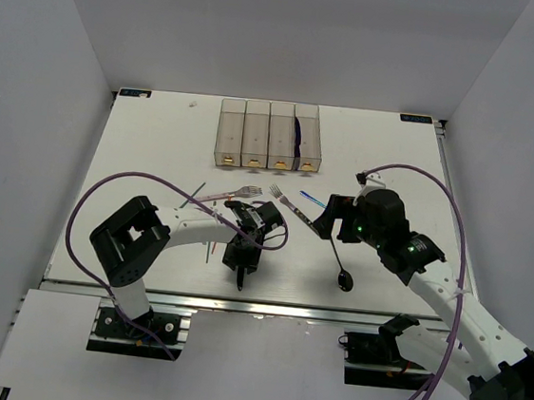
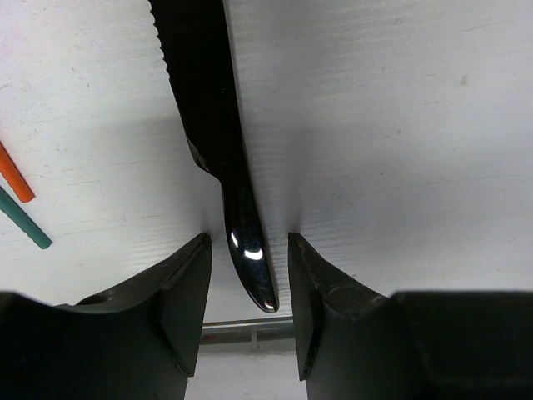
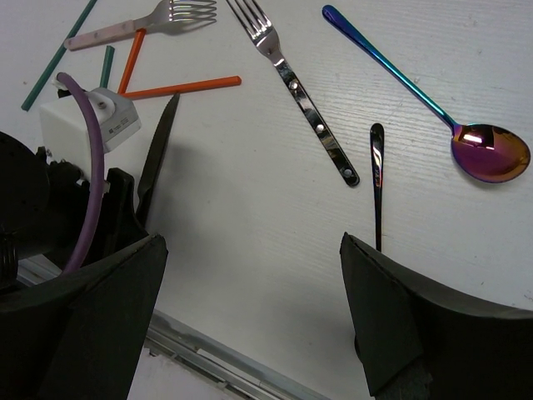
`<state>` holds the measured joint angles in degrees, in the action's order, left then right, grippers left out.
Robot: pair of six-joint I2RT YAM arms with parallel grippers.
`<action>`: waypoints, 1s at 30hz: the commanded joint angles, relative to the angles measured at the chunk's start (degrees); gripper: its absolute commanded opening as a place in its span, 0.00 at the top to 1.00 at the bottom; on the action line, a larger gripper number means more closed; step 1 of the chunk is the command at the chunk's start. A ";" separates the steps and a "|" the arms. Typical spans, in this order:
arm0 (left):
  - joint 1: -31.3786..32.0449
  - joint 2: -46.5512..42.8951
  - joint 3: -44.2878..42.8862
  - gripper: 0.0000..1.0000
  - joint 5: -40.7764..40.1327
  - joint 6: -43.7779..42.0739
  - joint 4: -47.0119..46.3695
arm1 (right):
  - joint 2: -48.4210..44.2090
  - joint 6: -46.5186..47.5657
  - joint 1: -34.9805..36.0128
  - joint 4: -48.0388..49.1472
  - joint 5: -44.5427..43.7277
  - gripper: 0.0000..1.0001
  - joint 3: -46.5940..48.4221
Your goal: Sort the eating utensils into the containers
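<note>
Straddling the handle of the black knife (image 2: 206,100), the left gripper (image 2: 248,258) stands released (right gripper (image 3: 250,250) too, empty); pinched near its tip, that glossy handle could squirt free.

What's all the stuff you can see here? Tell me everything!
bins: four, clear, row at far side
blue utensil: one, standing in rightmost bin
forks: two, silver, middle
iridescent spoon: one, blue-purple, right of forks
black spoon: one, near side, right of centre
knife: one, black, near side, left of centre
orange chopsticks: two, left of forks
teal chopsticks: two, beside the orange ones
left gripper: open, straddling knife handle
right gripper: open, holding nothing
</note>
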<state>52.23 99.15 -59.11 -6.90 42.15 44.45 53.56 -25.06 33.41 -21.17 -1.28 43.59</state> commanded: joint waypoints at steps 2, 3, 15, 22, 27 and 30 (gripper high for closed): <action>-0.37 4.47 1.89 0.49 -5.41 1.09 -3.93 | -1.00 0.19 0.17 2.10 0.75 0.11 -0.35; -0.46 4.64 2.07 0.49 -5.41 1.18 -4.10 | -1.00 0.19 0.08 2.10 0.75 0.11 -0.44; -0.37 4.12 5.32 0.64 -6.99 2.32 -4.46 | -1.70 -0.08 0.17 2.71 2.60 0.11 -1.23; -0.28 2.45 9.27 1.00 -4.27 2.68 -6.30 | -2.93 -0.25 0.17 2.89 3.74 0.11 -1.06; 1.21 0.78 7.00 1.00 -6.89 0.39 -2.71 | -3.81 -0.34 0.08 4.55 6.02 0.11 -1.41; 1.30 -2.64 5.42 1.00 -9.18 -0.05 -1.65 | -4.17 -0.43 0.08 5.17 6.38 0.11 -1.67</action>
<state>53.45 95.81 -55.57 -11.38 43.48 39.35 50.46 -25.28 33.41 -19.16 3.31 42.26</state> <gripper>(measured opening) 0.266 0.894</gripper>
